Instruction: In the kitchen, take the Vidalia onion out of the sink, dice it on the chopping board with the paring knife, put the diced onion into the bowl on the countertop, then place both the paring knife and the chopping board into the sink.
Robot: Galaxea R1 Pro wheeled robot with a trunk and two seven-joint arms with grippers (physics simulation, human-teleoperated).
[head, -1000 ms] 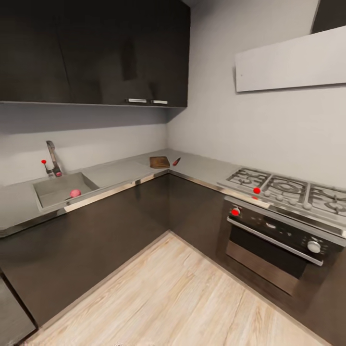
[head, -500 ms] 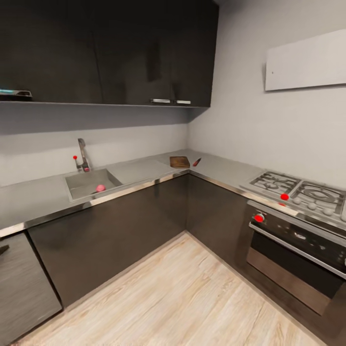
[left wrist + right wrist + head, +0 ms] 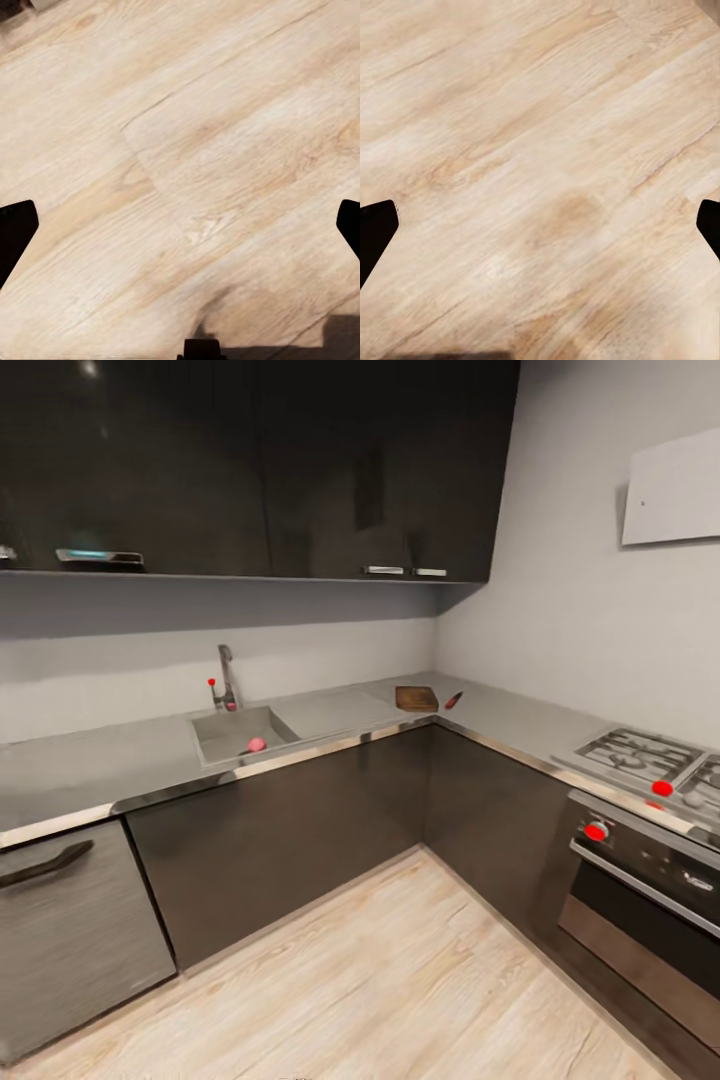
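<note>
In the head view the small pinkish-red Vidalia onion (image 3: pixel 257 744) lies in the steel sink (image 3: pixel 225 728), by the basin's front edge, with the chrome tap (image 3: pixel 227 676) behind it. Farther right, in the corner of the grey countertop (image 3: pixel 120 755), the brown chopping board (image 3: pixel 416 698) lies flat with the red-handled paring knife (image 3: pixel 453 700) just to its right. The bowl is out of view. My left gripper (image 3: pixel 180 232) is open over bare wooden floor, its fingertips (image 3: pixel 15 236) far apart. My right gripper (image 3: pixel 540 232) is open too, above the same floor.
Dark base cabinets run under an L-shaped worktop, with dark wall cabinets (image 3: pixel 300 470) above. A gas hob (image 3: pixel 650 760) and an oven (image 3: pixel 640 900) with red knobs stand at the right. A grey appliance front with a dark handle (image 3: pixel 45 865) is at the left. Pale wood floor (image 3: pixel 380 980) lies ahead.
The camera has swung left: sink, board, knife and hob have all slid right in the picture, and the grey appliance front has come into view at the left. Nothing on the worktop has moved.
</note>
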